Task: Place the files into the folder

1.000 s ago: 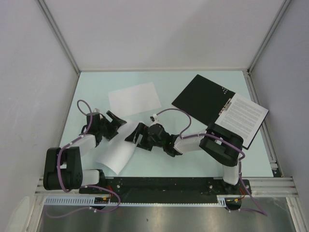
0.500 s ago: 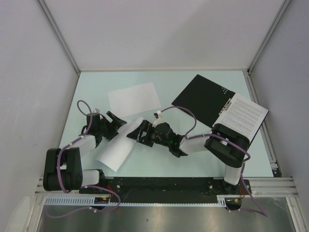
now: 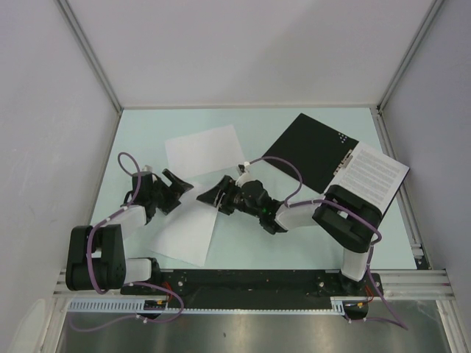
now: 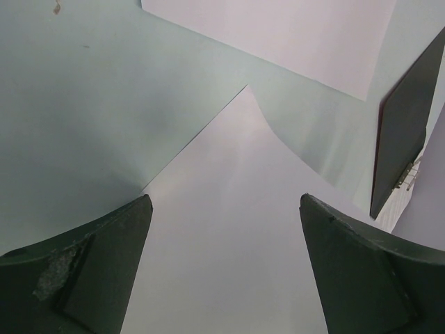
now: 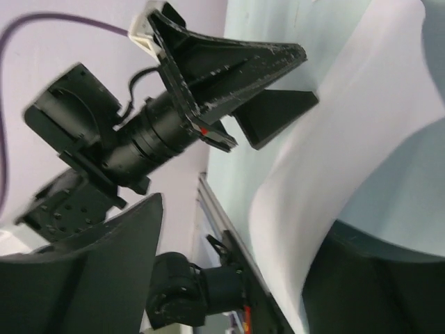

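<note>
The folder (image 3: 313, 151) lies open at the back right, black inside up, and the sheet with text (image 3: 374, 175) lies on its right half. One blank sheet (image 3: 204, 149) lies flat behind the arms. A second blank sheet (image 3: 188, 232) lies front left, its near edge curling up (image 5: 327, 174) beside one finger of my right gripper (image 3: 210, 197). That gripper (image 5: 243, 216) is open, with the sheet's raised edge between its jaws. My left gripper (image 3: 175, 184) is open just over the same sheet (image 4: 222, 243), fingers wide apart (image 4: 224, 202).
Both grippers face each other closely; the left gripper (image 5: 309, 73) shows in the right wrist view. The folder's edge (image 4: 403, 132) and the far blank sheet (image 4: 292, 35) show ahead of the left gripper. Grey walls enclose the table on three sides.
The right gripper has risen and moved slightly away from the arm bases. The sheet it held up has dropped and now lies flatter on the table. The left arm has not moved.
</note>
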Available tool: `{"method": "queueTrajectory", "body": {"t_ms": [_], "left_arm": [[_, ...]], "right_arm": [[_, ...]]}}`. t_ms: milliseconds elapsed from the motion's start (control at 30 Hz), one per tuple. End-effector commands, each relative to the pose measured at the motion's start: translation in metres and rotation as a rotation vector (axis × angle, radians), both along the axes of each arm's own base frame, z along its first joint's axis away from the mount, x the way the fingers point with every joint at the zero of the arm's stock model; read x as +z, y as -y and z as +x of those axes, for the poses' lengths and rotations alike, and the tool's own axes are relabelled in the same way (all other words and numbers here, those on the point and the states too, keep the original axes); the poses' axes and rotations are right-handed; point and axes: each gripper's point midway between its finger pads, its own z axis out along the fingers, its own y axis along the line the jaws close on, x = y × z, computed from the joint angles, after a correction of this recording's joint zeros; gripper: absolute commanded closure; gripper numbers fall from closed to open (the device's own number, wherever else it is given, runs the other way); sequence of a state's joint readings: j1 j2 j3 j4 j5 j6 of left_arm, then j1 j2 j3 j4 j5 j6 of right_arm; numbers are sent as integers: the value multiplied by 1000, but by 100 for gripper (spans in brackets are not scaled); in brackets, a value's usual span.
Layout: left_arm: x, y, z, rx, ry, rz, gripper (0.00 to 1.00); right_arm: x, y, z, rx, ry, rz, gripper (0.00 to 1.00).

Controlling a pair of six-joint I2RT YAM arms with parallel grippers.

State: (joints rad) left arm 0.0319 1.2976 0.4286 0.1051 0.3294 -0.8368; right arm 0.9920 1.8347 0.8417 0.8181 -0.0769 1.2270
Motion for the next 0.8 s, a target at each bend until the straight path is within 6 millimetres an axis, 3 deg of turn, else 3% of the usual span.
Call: {"method": "queueTrajectory", "body": {"t_ms": [0,100,233,267,367,400,433,467,500,567,600,633,667,700,733,767], "left_arm": [[-39,5,-48,-41,-214,23,3],[-40,4,-48,-41,-213,23,3],[-37,5,-46,-50,-197,25,3],[-35,5,-45,-55,-189,29,3],[-16,15,-36,-134,-117,91,3],[4,20,-27,-168,-49,110,5],[14,22,-21,-213,2,144,6],[38,28,-7,-241,83,164,8],[55,39,-2,-286,151,192,10],[90,53,18,-321,274,243,10],[107,74,25,-354,344,225,10],[108,87,31,-372,351,209,10],[128,106,41,-398,420,167,10],[147,134,47,-428,500,105,10],[139,152,54,-454,485,82,11],[155,172,66,-473,534,49,11]], "right_arm": [[-5,-5,-6,13,6,-57,40],[-19,-1,-14,3,7,-143,44],[-35,6,-16,-14,31,-241,58],[-36,8,-17,-8,40,-254,72],[-36,20,-9,0,111,-324,100],[-26,27,-2,-4,143,-329,100],[-34,38,-2,26,178,-405,100],[-32,47,1,36,203,-443,100],[-33,76,11,29,174,-513,100],[-30,112,24,30,223,-624,100],[-41,138,21,59,179,-705,100],[-27,169,42,14,201,-724,100],[-26,189,49,37,245,-785,100],[-34,212,44,74,198,-842,100],[-30,247,63,19,174,-858,100],[-30,265,69,39,205,-904,100]]}}
